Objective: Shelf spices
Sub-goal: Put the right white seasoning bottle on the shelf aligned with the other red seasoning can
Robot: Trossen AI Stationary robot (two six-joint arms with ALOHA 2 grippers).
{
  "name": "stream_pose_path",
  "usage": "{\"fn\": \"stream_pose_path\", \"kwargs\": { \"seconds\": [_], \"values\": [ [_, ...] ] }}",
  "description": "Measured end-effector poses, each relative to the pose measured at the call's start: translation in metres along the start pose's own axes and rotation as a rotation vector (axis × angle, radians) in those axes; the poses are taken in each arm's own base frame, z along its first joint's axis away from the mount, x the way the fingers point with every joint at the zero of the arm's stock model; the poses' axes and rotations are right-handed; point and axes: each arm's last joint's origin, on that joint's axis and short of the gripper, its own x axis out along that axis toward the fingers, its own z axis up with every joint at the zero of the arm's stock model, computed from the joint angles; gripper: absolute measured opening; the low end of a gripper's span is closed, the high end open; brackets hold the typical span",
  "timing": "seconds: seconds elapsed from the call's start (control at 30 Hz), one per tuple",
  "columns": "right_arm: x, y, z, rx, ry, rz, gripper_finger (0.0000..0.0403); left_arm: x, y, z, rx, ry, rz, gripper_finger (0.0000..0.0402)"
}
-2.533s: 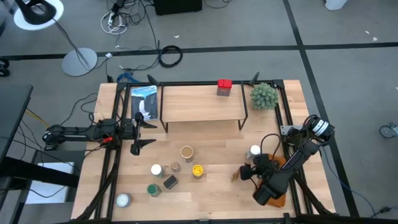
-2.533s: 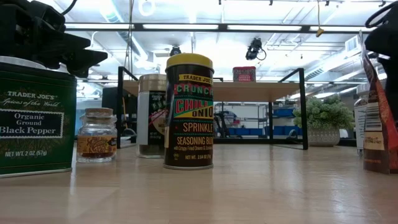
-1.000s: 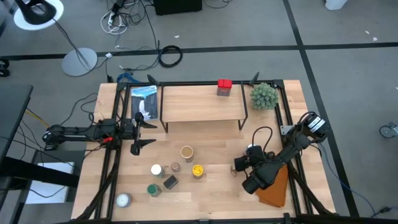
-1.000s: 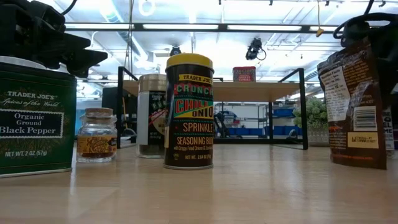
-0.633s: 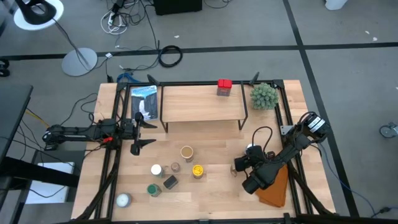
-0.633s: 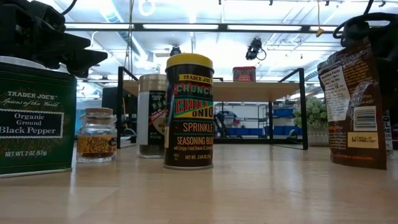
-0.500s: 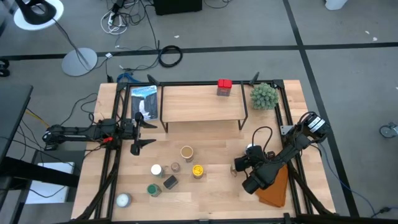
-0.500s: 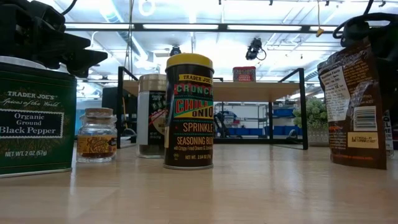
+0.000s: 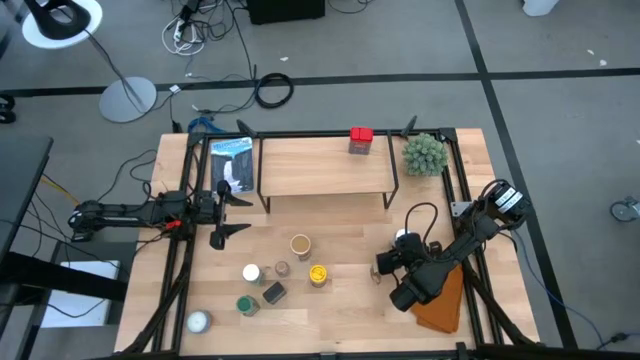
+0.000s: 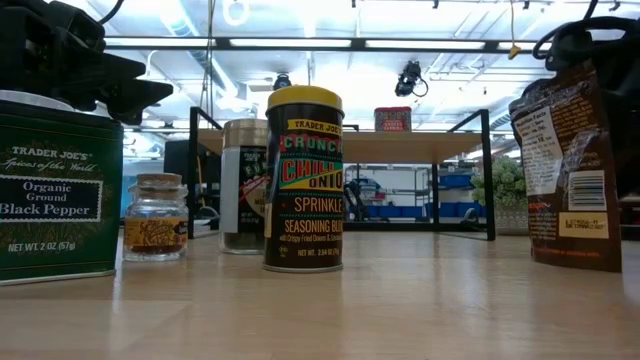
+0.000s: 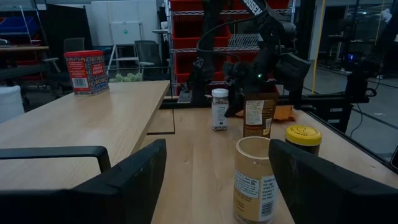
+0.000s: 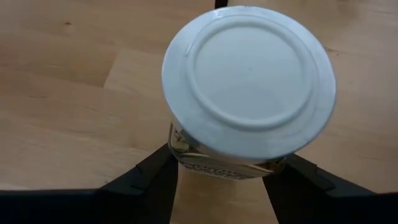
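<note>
The right gripper (image 9: 385,266) works at the table's 4 o'clock. Its fingers (image 12: 146,177) press both sides of the amber jar (image 12: 249,74), just under the white lid; nothing shows how firm the grip is. The jar stands upright, so I would raise it straight before swinging. The shelf (image 9: 320,168) lies at 12 o'clock with a red tin (image 9: 361,139) at its far right, so aim for bare plank. The left gripper (image 9: 244,212) waits at 9 o'clock, spread wide and empty.
</note>
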Motion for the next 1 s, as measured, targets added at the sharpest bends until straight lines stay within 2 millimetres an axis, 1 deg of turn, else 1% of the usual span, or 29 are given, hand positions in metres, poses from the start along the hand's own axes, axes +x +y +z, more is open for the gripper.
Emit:
{"fn": "stream_pose_path", "kwargs": {
  "seconds": [0.23,0.43,0.6,0.83,1.0],
  "values": [
    [-0.002,0.0,0.004,-0.013,-0.04,0.034,0.0207,0.0,0.0,0.0,0.0,0.0,0.0,0.0288],
    [-0.009,-0.001,0.019,-0.04,-0.027,0.059,0.0207,0.0,0.0,0.0,0.0,0.0,0.0,0.0288],
    [-0.015,-0.002,0.037,-0.052,-0.056,0.114,0.0207,0.0,0.0,0.0,0.0,0.0,0.0,0.0288],
    [-0.026,-0.007,0.069,-0.056,-0.061,0.178,0.0207,0.0,0.0,0.0,0.0,0.0,0.0,0.0288],
    [-0.033,-0.01,0.09,-0.071,-0.104,0.25,0.0207,0.0,0.0,0.0,0.0,0.0,0.0,0.0288]
  ]
}}
